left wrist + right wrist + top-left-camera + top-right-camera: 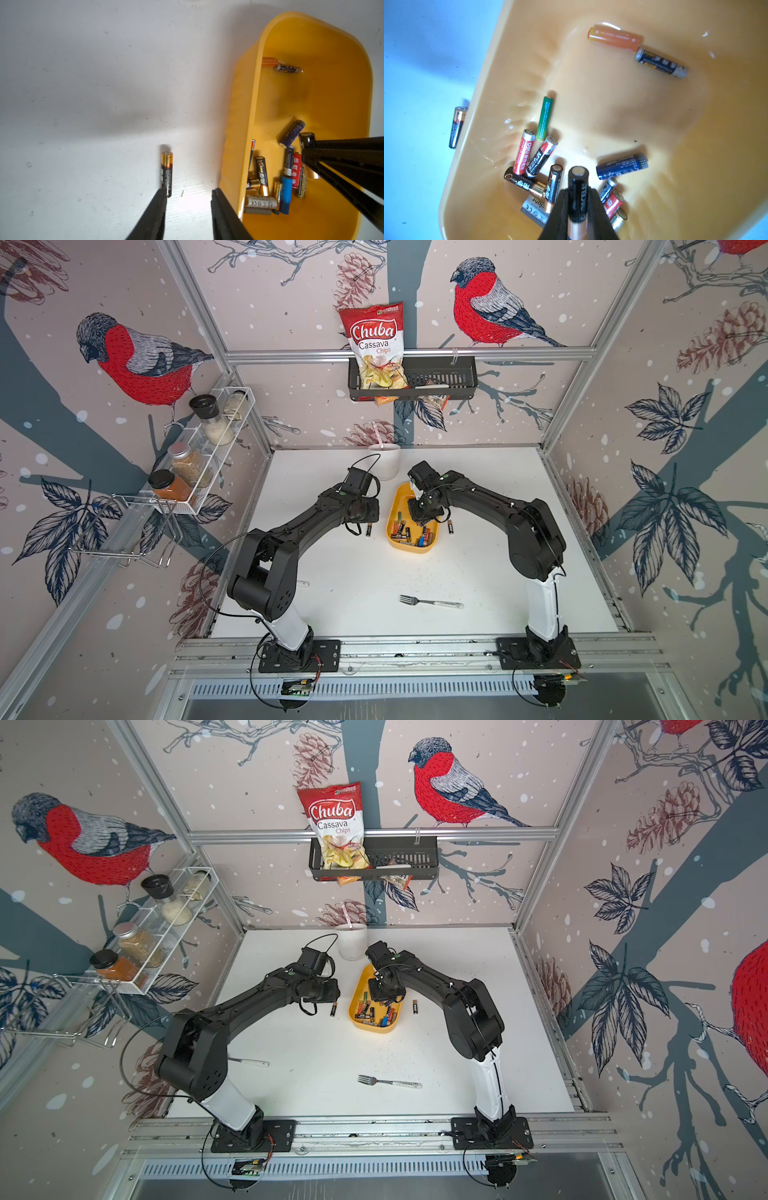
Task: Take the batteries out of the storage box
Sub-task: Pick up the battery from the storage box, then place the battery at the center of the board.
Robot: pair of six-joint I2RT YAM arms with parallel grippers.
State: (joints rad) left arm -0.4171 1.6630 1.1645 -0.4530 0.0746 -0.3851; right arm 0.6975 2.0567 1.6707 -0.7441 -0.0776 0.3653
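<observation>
The yellow storage box (411,549) (374,1029) stands mid-table with several batteries (542,160) lying loose in its near end. My right gripper (578,199) reaches down into the box and is shut on a black and copper battery (577,187), held clear of the pile (306,138). My left gripper (189,192) hangs open over the bare table just left of the box wall (239,124). Its fingers (158,205) are well above a black and gold battery (166,172) lying on the table (368,529). Another battery (449,526) lies right of the box.
A fork (430,602) lies toward the table's front. A white cup (385,460) stands behind the box. A white-handled utensil (249,1062) pokes out from under the left arm. A spice rack (199,456) and a chip basket (411,379) hang on the walls.
</observation>
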